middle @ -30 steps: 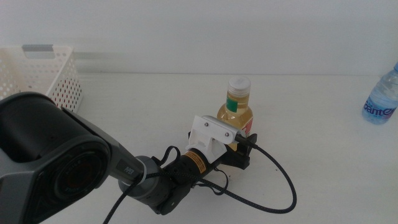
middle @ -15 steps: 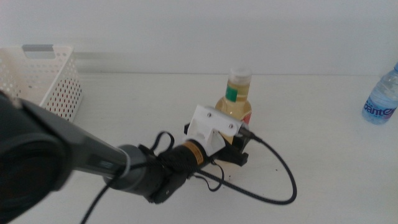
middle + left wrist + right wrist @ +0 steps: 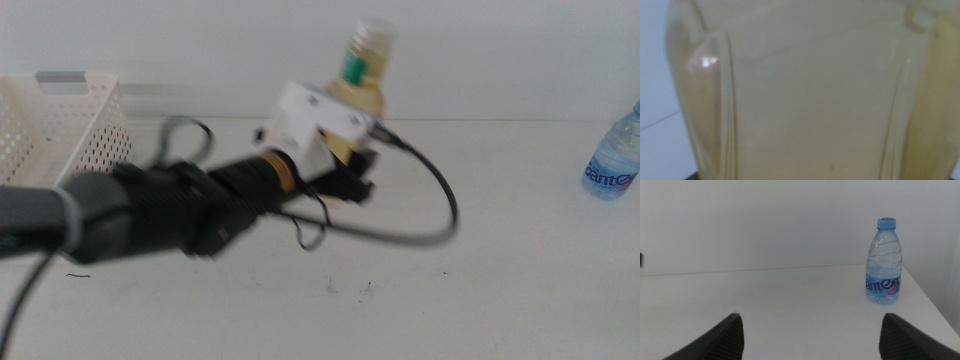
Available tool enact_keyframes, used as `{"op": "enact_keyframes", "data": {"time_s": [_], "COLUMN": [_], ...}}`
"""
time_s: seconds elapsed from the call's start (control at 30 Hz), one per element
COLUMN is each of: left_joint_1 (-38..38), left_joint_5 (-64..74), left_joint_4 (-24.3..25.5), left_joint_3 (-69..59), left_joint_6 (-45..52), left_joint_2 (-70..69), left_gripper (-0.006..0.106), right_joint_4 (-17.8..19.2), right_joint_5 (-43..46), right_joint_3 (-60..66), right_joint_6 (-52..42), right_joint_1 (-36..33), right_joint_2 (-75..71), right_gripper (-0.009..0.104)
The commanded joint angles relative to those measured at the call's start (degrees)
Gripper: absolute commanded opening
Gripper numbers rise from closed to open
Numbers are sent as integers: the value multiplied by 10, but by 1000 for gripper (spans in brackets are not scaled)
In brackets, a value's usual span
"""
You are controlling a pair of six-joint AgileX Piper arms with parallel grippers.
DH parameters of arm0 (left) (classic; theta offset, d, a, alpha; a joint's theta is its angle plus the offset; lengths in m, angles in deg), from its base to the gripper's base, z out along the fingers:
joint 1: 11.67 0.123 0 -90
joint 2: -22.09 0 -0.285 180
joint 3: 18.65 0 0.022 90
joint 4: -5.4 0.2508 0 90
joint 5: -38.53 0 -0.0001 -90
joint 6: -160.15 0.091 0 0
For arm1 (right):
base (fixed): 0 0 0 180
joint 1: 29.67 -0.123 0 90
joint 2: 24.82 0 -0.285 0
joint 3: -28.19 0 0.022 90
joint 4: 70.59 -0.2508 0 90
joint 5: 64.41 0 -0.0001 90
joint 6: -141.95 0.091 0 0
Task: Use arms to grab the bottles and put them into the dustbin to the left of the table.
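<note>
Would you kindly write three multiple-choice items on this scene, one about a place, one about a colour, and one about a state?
1. Where is the yellow bottle?
A. Lying in the basket
B. Held above the table by the left gripper
C. Standing beside the water bottle

2. What colour is the cap of the water bottle?
A. Blue
B. Red
C. Green

3. How does the right gripper stand?
A. Shut on the water bottle
B. Open, holding nothing
C. Shut on the basket's rim

Answers:
1 B: the left gripper carries it clear of the table, with the basket off to the side.
2 A: the right wrist view shows a blue cap.
3 B: its jaws are wide apart with only bare table between them.
</note>
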Motion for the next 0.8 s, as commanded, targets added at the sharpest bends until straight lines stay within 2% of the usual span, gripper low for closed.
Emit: {"op": "enact_keyframes", "data": {"time_s": [0.0,0.07,0.17,0.27,0.4,0.67,0.77], "left_joint_1": [30,51,102,180,277,454,501], "left_joint_5": [44,138,301,487,684,902,903], "left_joint_4": [-12,-20,-66,-134,-188,-229,-250], "left_joint_3": [30,62,123,214,352,529,539], "left_joint_6": [-2,-2,16,132,239,294,311], "left_joint_2": [-49,-76,-109,-113,-94,-11,25], "left_gripper": [2,2,2,2,2,2,2], "right_joint_4": [2,2,2,2,2,2,2], "right_joint_5": [1,1,1,1,1,1,1], "right_joint_3": [2,2,2,2,2,2,2], "right_joint_6": [-4,-4,-4,-4,-4,-4,-4], "right_joint_1": [2,2,2,2,2,2,2], "right_joint_2": [-3,-3,-3,-3,-3,-3,-3], "right_gripper": [89,89,89,89,89,89,89]}}
